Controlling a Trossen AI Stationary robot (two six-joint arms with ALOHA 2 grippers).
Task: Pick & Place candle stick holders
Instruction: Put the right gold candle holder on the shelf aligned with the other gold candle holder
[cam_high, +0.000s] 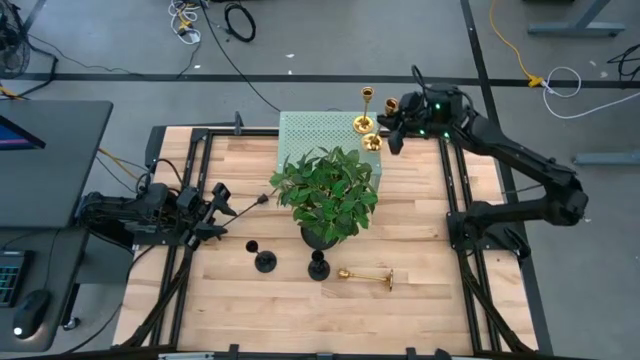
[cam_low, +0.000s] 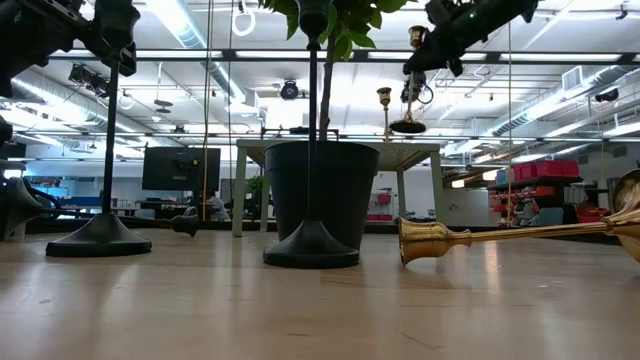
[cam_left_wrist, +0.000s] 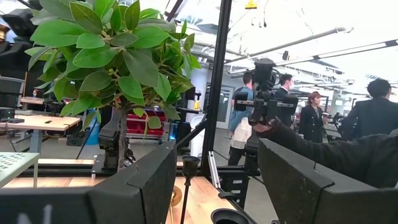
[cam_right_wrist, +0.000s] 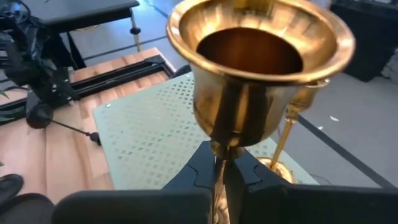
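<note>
Glossy brass candlestick (cam_right_wrist: 258, 81), matt black candlesticks (cam_high: 265, 260), wood-plank table (cam_high: 420, 300)

My right pincer (cam_right_wrist: 224, 167) clamps the slender stem of a shiny gold brass candlestick (cam_right_wrist: 258, 68), upright, its flared cup above my fingers. A second gold brass candlestick (cam_high: 366, 110) stands just beside it. A third brass one (cam_high: 366, 277) lies toppled, well apart. Two matte black candlesticks (cam_high: 265, 259) (cam_high: 318, 266) stand near that one.
</note>
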